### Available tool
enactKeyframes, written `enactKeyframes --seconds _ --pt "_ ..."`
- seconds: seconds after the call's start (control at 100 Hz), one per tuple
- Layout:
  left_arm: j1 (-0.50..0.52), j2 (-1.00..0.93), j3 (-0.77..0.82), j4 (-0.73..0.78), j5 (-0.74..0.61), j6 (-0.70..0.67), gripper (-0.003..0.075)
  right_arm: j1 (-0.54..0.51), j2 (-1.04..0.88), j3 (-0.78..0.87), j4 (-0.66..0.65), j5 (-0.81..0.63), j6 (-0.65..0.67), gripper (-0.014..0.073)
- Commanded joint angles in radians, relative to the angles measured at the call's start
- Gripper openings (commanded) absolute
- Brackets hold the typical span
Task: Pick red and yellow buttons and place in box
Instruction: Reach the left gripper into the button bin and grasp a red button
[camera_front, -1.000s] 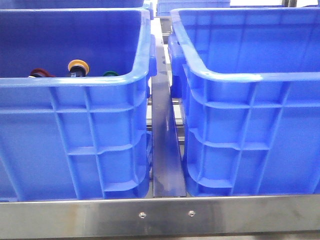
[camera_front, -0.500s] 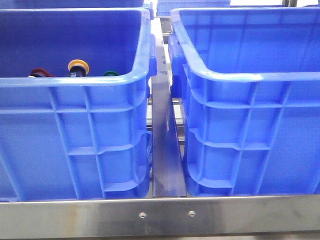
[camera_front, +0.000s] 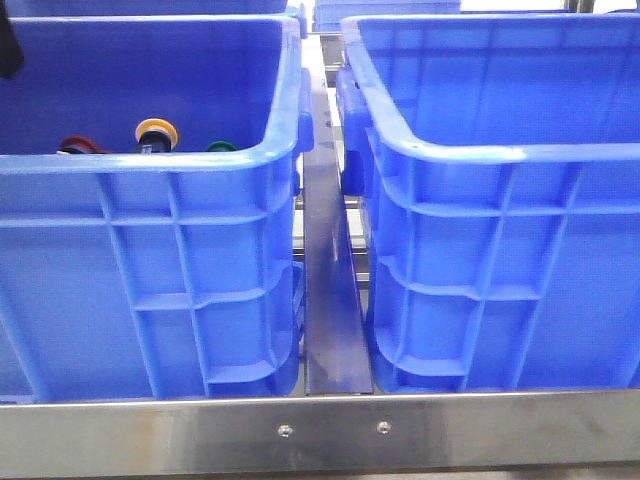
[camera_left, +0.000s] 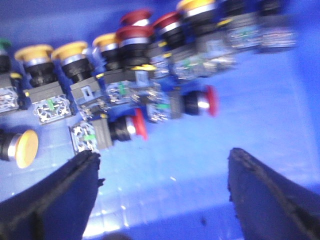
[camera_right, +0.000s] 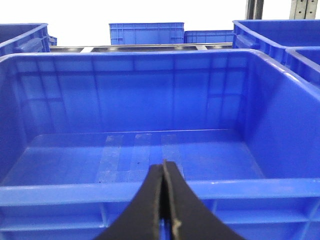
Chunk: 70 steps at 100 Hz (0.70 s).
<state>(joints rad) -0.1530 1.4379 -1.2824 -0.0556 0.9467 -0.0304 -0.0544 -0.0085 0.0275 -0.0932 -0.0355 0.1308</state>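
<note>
blue crate floor (camera_left: 200, 165) holds red buttons (camera_left: 135, 37) beyond open left pincer (camera_left: 165, 192).

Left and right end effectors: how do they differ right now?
The left end effector is open, above a crate floor crowded with red and yellow buttons. The right end effector is shut and holds nothing, facing a crate with no buttons visible. Both have dark fingers.

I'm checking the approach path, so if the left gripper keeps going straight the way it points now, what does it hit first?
Probably bare crate floor: the open left gripper points at blue plastic just short of the buttons. The nearest is a red button lying on its side. Depth is blurred.
</note>
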Motion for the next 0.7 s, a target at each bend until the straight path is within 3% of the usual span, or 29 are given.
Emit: enactKeyframes --seconds 0.0,0.17,0.54,0.69 --pt "-0.009 0.051 -0.093 0.006 0.014 -0.027 0.0503 0.002 -0.022 0.005 -0.007 -0.074 -0.004 -0.0068" --pt "-0.009 0.185 -0.2 0.006 0.079 -0.027 0.0503 0.002 -0.022 0.005 -0.007 -0.074 -0.004 -0.0068" --pt "-0.009 0.366 -0.298 0.037 0.075 -0.029 0.0503 0.002 -0.022 0.005 -0.007 -0.074 -0.004 -0.0068" --pt "-0.009 0.382 -0.298 0.038 0.069 -0.029 0.044 0.002 -0.022 0.005 -0.007 -0.074 -0.004 -0.0068"
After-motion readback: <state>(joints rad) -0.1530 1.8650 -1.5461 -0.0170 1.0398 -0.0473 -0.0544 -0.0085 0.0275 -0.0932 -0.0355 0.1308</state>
